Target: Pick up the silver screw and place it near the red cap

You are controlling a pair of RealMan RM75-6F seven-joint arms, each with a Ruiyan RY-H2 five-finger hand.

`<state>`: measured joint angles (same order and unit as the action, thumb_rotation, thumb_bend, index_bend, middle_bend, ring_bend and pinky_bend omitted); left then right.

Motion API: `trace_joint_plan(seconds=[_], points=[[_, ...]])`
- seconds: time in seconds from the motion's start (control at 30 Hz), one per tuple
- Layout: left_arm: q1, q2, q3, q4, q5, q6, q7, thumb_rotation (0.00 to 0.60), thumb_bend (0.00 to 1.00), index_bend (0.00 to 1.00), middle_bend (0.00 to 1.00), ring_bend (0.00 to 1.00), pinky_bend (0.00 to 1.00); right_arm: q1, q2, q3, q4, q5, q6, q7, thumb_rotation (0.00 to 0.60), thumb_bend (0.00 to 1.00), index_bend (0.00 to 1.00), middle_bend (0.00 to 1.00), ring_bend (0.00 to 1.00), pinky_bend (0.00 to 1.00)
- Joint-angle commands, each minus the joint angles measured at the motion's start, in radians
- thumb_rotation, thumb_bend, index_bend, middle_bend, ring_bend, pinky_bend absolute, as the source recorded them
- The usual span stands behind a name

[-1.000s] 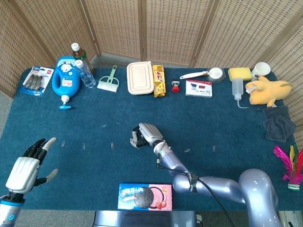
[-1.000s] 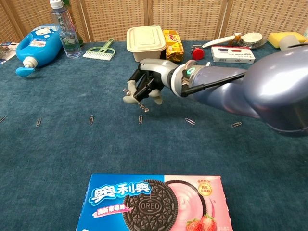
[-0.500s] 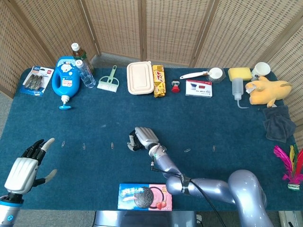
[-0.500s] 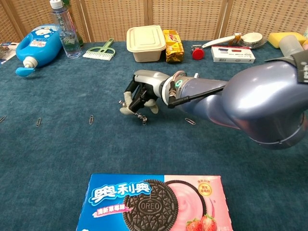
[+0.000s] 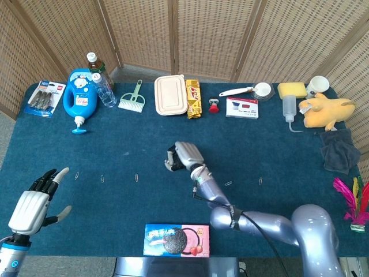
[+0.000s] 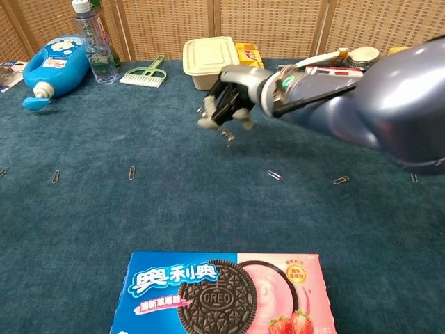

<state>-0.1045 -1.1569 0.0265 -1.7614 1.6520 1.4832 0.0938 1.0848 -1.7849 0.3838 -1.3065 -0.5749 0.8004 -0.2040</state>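
Near edge of the blue-carpeted table (image 5: 115,133): Oreo box (image 6: 222,292). Mid-table, the right hand (image 6: 233,101) pinches the silver screw (image 6: 224,132) aloft; the left hand (image 5: 36,202) lies spread, holding nothing. Far row: red cap (image 5: 214,106); behind, wicker screens (image 5: 202,34).

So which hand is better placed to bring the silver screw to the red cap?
The right hand. It already holds the silver screw above the cloth, nearer the red cap. The left hand is open at the table's near-left corner.
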Motion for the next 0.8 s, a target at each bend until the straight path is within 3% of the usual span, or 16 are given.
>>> trace_joint_plan(seconds=[0.03, 0.33, 0.8], points=[[-0.001, -0.001, 0.001, -0.002, 0.001, -0.001, 0.004, 0.600, 0.42, 0.00, 0.18, 0.09, 0.18, -0.030, 0.064, 0.008, -0.041, -0.002, -0.013, 0.011, 0.600, 0.43, 0.65, 0.93, 0.95, 0.80], [0.008, 0.000, 0.008, -0.008, -0.002, 0.005, 0.009, 0.600, 0.42, 0.00, 0.18, 0.09, 0.18, -0.110, 0.198, -0.009, -0.067, -0.057, -0.021, 0.062, 0.600, 0.44, 0.63, 0.91, 0.94, 0.79], [0.016, 0.008, 0.014, -0.024, 0.003, 0.013, 0.020, 0.600, 0.42, 0.00, 0.18, 0.09, 0.18, -0.156, 0.262, -0.067, 0.039, -0.058, -0.054, 0.056, 0.600, 0.44, 0.57, 0.87, 0.90, 0.68]])
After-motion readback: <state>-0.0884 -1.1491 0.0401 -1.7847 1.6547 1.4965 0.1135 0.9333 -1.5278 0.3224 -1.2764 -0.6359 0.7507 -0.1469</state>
